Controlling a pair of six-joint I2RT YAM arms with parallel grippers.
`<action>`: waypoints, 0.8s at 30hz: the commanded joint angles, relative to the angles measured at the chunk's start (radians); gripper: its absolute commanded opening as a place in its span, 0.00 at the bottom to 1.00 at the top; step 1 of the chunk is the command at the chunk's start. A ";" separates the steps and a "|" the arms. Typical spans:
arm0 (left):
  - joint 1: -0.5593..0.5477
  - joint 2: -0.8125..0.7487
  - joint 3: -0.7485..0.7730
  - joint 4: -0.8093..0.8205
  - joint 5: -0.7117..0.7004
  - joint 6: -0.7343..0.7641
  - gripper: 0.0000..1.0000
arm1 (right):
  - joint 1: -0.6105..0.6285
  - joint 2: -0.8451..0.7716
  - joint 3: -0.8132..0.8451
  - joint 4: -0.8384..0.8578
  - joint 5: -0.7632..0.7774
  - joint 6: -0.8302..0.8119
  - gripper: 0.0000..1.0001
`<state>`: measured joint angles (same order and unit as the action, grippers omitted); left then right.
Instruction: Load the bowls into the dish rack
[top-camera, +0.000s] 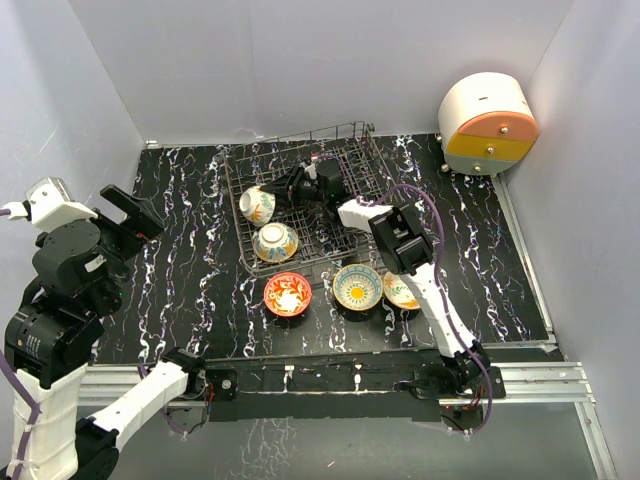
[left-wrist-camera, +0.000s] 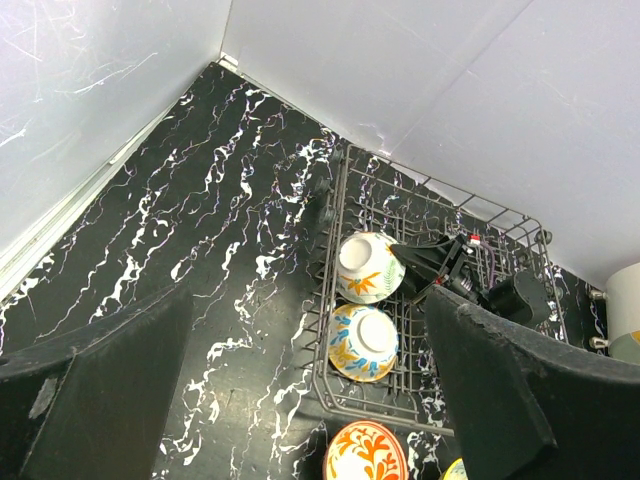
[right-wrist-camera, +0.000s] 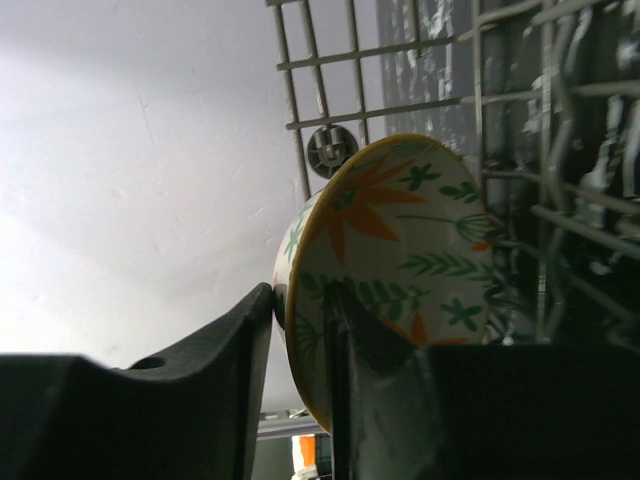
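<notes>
The right hand (top-camera: 283, 188) is opening at the rim of a small round ceramic bowl painted with orange flowers and green leaves (top-camera: 257, 205), one finger (right-wrist-camera: 215, 350) at the pale outside and the other at the painted inside. That bowl is tipped on its side in the left part of the square dark grey wire dish rack (top-camera: 345, 140), its mouth facing right toward the hand, close to the rack's left wall. The rack sits at the far middle of the black white-veined surface (top-camera: 190, 260). Just nearer in the rack, also on its left side, lies a second small ceramic bowl with blue and orange painting (top-camera: 275, 242); whether it touches the first I cannot tell. Three more small bowls stand open side up in a row on the surface just near of the rack: a red-flowered ceramic bowl (top-camera: 288, 294) on the left, a blue-and-yellow ceramic bowl (top-camera: 357, 287) in the middle, and a cream-and-orange ceramic bowl (top-camera: 397, 291) on the right, partly hidden behind the right arm. The left hand (top-camera: 135, 212) hangs raised over the left side of the surface, well apart from the rack, fingers spread wide and holding nothing. A round white, orange and yellow drawer unit (top-camera: 487, 122) stands at the far right corner.
</notes>
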<state>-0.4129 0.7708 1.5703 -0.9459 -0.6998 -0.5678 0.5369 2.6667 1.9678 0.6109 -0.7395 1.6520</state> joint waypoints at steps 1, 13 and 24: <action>-0.003 0.007 -0.003 0.012 -0.019 0.021 0.97 | -0.018 -0.070 0.014 -0.129 0.034 -0.125 0.32; -0.003 0.030 -0.006 0.051 0.001 0.047 0.97 | -0.032 -0.140 0.058 -0.507 0.115 -0.418 0.60; -0.003 0.030 0.002 0.049 -0.001 0.058 0.97 | -0.028 -0.219 0.079 -0.791 0.282 -0.596 0.99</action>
<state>-0.4129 0.7982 1.5696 -0.9127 -0.6956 -0.5304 0.5171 2.5172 2.0197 -0.0017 -0.5625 1.1511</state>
